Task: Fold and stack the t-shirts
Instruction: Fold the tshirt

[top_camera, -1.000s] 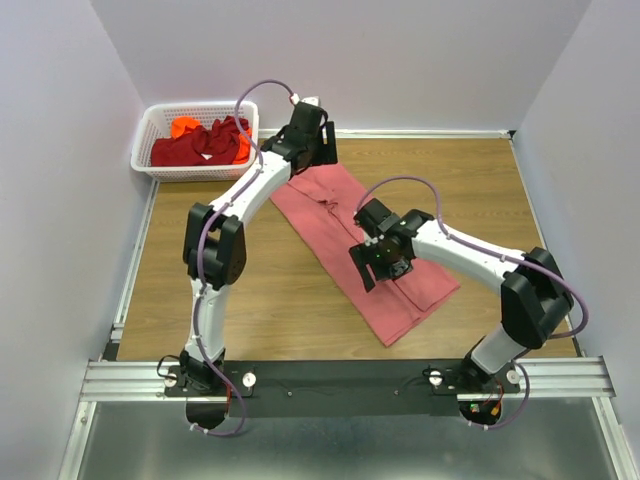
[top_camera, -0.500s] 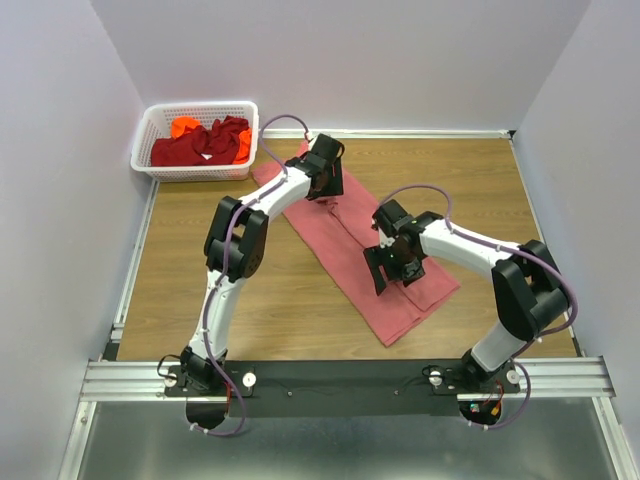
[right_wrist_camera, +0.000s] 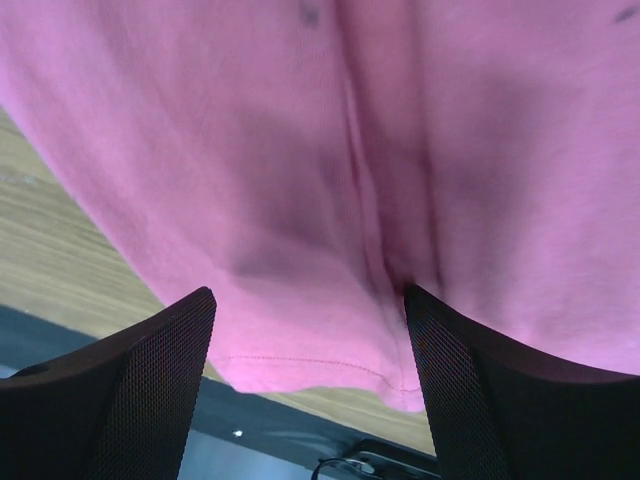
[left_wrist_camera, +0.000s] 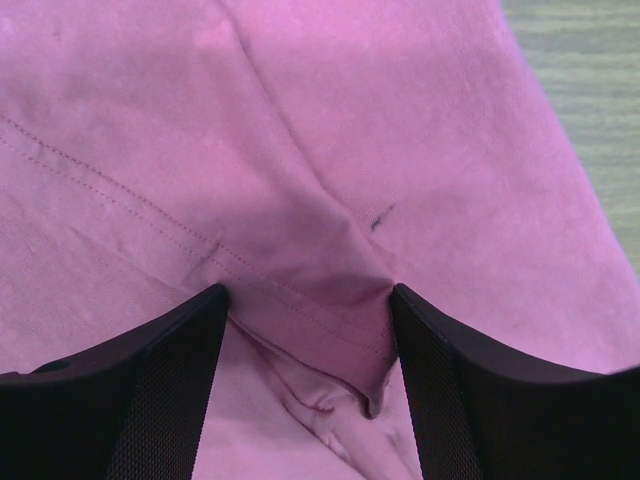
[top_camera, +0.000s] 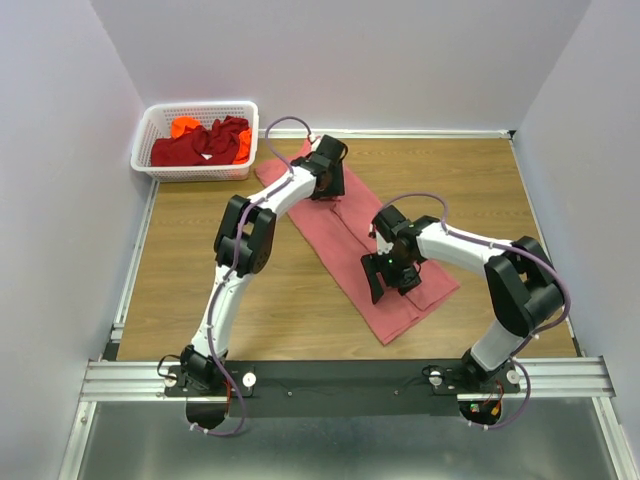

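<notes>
On the left gripper (left_wrist_camera: 308, 310), jaws apart, pressed down astride a raised ridge of the salmon-pink t-shirt (left_wrist_camera: 330, 130); cloth bunched between the fingers but not clamped. On the right gripper (right_wrist_camera: 308, 300), jaws likewise apart, set over a lengthwise crease near the shirt's hem, gripping nothing.

Seen from above: left gripper (top_camera: 330, 183) on the shirt's far end toward 11 o'clock, right gripper (top_camera: 385, 280) on its near end toward 5 o'clock. Salmon-pink t-shirt (top_camera: 338, 248) stretched as a narrow diagonal band across the middle of the table (top_camera: 200, 270). Off at 10 o'clock, close beside the shirt's far-left corner, a white basket (top_camera: 143, 145) holding the dark red shirt (top_camera: 195, 150) and the orange shirt (top_camera: 183, 126).

Likely trouble from here: closing on the top layer alone, so the lengthwise fold peels open on lifting; closing unevenly at the two ends, so the band twists or drags askew; pinching too shallow a ridge, so the cloth slips out.

Against a second ago: left gripper down from above the shirt's far edge onto the cloth, nearer the centre, jaws slightly narrower; far corner of the shirt now uncovered. Right gripper shifted a little toward 5 o'clock and lower. Shirt itself seemingly unmoved.
</notes>
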